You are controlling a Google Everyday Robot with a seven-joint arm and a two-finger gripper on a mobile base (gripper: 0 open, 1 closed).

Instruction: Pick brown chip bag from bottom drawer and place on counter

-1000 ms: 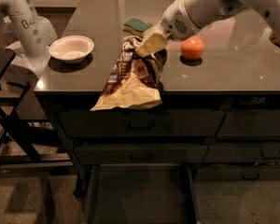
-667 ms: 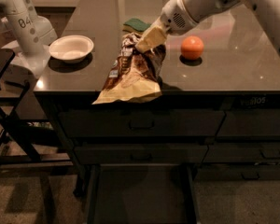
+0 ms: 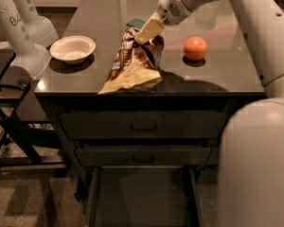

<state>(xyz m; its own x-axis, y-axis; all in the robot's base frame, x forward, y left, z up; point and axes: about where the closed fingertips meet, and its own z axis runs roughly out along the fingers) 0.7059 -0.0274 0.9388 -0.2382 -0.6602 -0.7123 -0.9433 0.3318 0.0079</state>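
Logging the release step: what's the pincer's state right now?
Pincer: at the top end of the bag lying on the counter; open or closed cannot be told.

chip bag (image 3: 135, 67) on ctr (image 3: 217, 74), end effector (image 3: 146, 32) atop

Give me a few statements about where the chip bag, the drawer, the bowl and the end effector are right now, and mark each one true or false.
1. The brown chip bag lies on the counter, near its front edge. True.
2. The bottom drawer is shut. False: it is pulled open below the two upper drawers.
3. The end effector is over the counter, at the far end of the bag. True.
4. The white bowl sits to the right of the bag in the picture. False: the bowl is on the left, and the orange round object is on the right.
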